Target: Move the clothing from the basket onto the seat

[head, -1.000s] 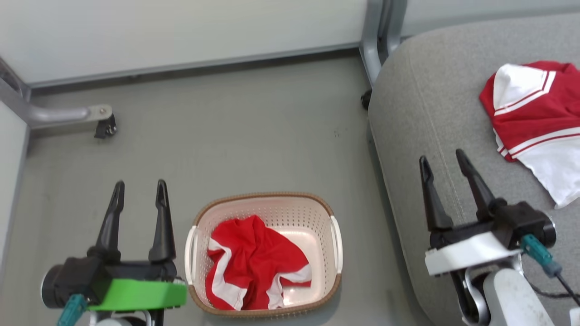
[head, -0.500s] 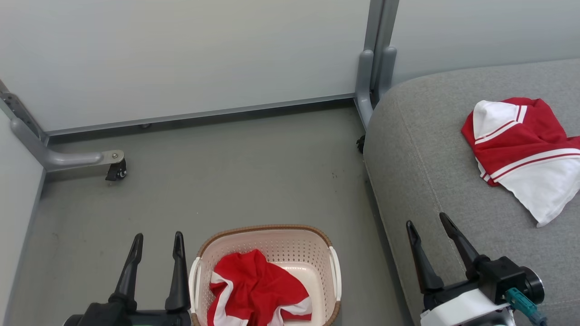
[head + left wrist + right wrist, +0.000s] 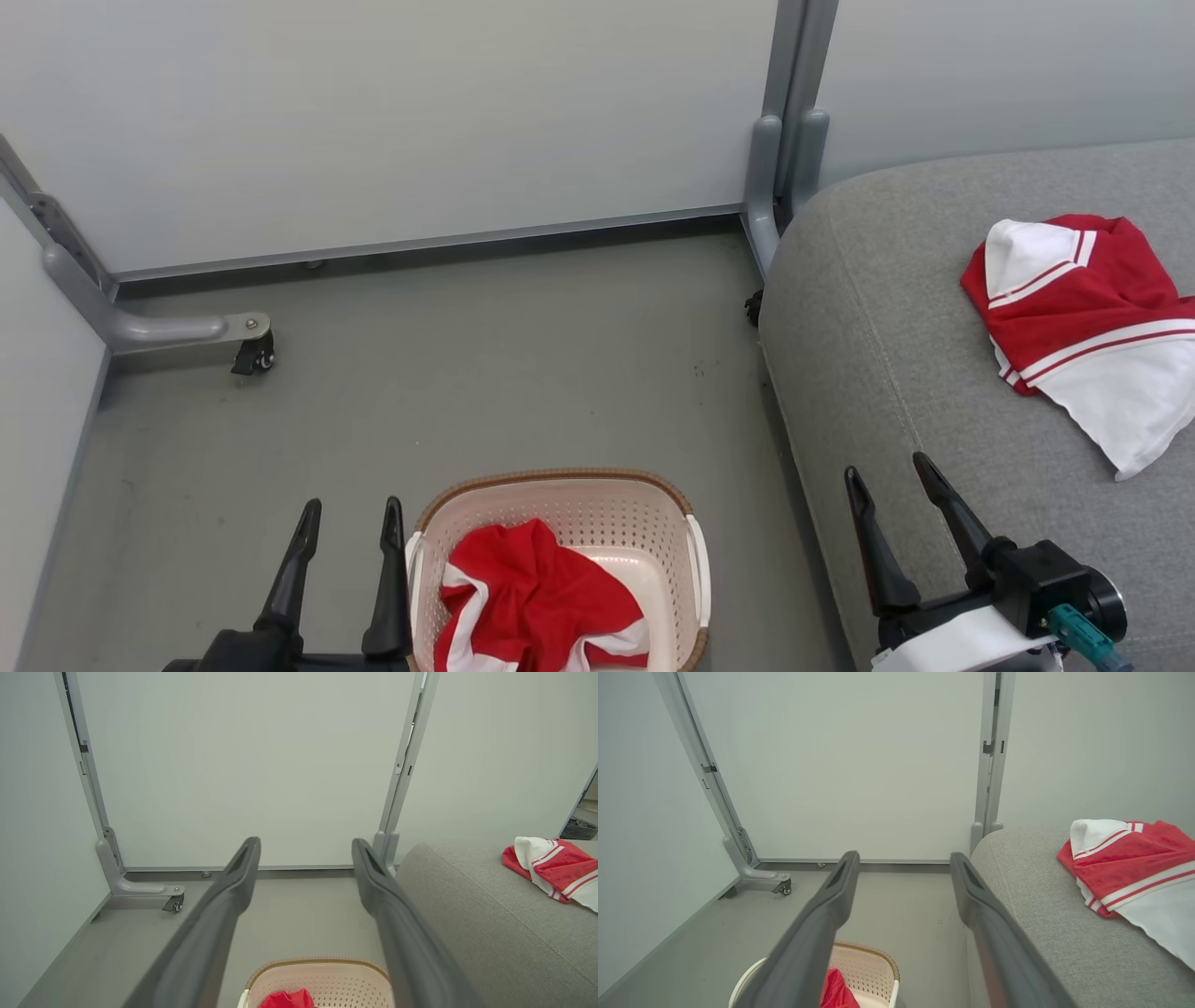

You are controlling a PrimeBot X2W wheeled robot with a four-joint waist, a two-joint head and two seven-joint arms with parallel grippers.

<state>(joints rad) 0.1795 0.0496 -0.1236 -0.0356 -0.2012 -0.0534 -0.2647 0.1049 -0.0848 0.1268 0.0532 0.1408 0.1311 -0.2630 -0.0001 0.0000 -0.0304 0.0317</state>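
Head view, bottom centre: a small cream perforated plastic basket (image 3: 551,477) with a brown woven rim holds one crumpled red-and-white garment (image 3: 532,597). At the right, a second red-and-white garment (image 3: 1074,308) lies on the big grey fabric seat cushion (image 3: 887,327). The left end effector (image 3: 353,509), lower left, and the right end effector (image 3: 887,469), lower right, both stand spread and empty.

Cream perforated basket (image 3: 597,527) with brown woven rim, upright on the floor at 6 o'clock — a crumpled red garment (image 3: 537,597) (white bands showing) lies inside. Grey seat (image 3: 887,373) at 3 o'clock; a second red-and-white garment (image 3: 1074,317) lies rumpled on it, toward 2 o'clock.
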